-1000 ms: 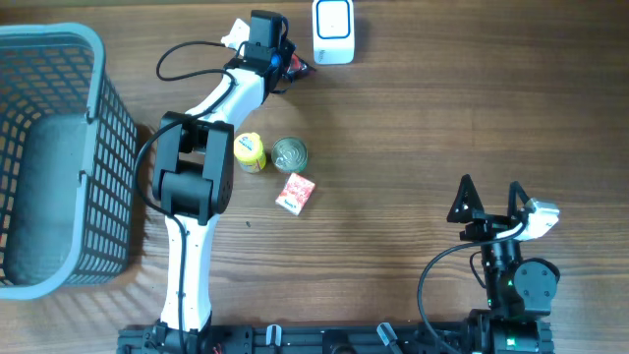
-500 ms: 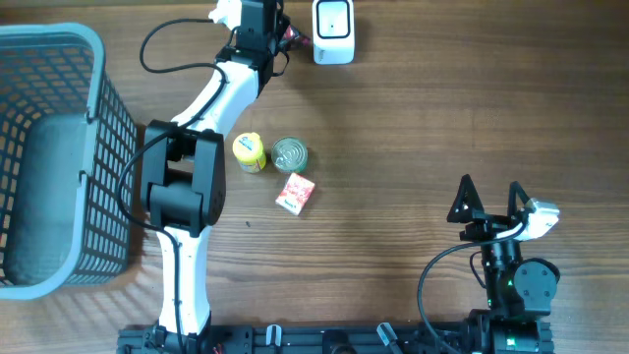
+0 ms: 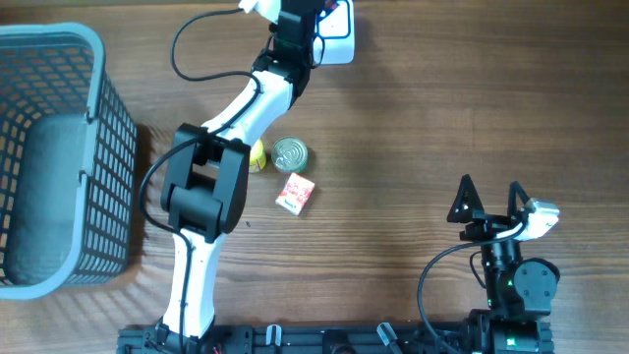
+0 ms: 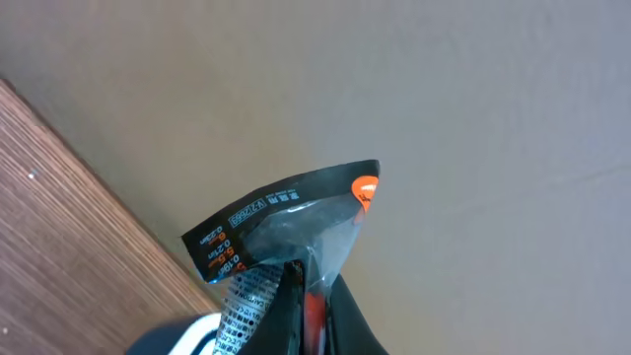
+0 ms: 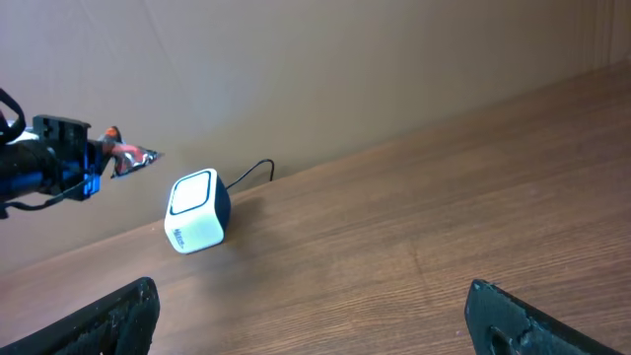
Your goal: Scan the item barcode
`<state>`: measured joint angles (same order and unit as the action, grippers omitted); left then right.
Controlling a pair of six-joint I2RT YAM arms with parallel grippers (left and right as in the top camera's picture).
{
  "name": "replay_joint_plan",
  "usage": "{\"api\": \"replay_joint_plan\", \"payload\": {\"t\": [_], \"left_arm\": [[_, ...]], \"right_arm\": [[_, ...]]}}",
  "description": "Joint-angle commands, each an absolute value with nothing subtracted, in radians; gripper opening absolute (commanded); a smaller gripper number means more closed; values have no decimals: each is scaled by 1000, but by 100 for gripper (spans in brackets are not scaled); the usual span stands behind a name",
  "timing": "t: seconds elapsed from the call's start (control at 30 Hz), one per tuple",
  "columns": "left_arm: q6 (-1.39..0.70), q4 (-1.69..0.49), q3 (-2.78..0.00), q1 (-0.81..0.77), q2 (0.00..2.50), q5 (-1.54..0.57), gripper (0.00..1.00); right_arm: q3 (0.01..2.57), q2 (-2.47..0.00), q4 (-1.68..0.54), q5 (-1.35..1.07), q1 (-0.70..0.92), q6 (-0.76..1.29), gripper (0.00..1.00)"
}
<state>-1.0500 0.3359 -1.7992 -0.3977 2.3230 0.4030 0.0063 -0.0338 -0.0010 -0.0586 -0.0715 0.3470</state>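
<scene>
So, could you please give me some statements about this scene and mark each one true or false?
1. The left claw is shut on a black foil packet. True.
2. The packet is held in the air near the white cube-shaped scanner. True.
3. The right claw grips the round silver tin can. False: it is open and empty, far from the can.
4. The small red carton sits on top of the scanner. False: it lies on the wooden table beside the can.
</scene>
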Motion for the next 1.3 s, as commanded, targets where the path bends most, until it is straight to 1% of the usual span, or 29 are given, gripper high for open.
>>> {"api": "replay_joint_plan", "payload": {"t": [0.0, 0.2, 0.9, 1.07, 1.27], "left_arm": [[-1024, 352, -1800, -391, 2381, 449, 4], [-1025, 356, -1800, -393, 2418, 458, 4], [-1025, 388, -1800, -393, 2419, 470, 4], [-1025, 455, -1800, -394, 2451, 469, 4], [-1025, 487, -1800, -396, 2504, 469, 4]], "right_arm": [[6, -29, 1, -52, -68, 343, 100], [6, -29, 1, -52, -68, 343, 100], [6, -29, 1, -52, -68, 343, 100], [6, -29, 1, -52, -68, 343, 100], [6, -29, 1, -52, -68, 343, 100]]}}
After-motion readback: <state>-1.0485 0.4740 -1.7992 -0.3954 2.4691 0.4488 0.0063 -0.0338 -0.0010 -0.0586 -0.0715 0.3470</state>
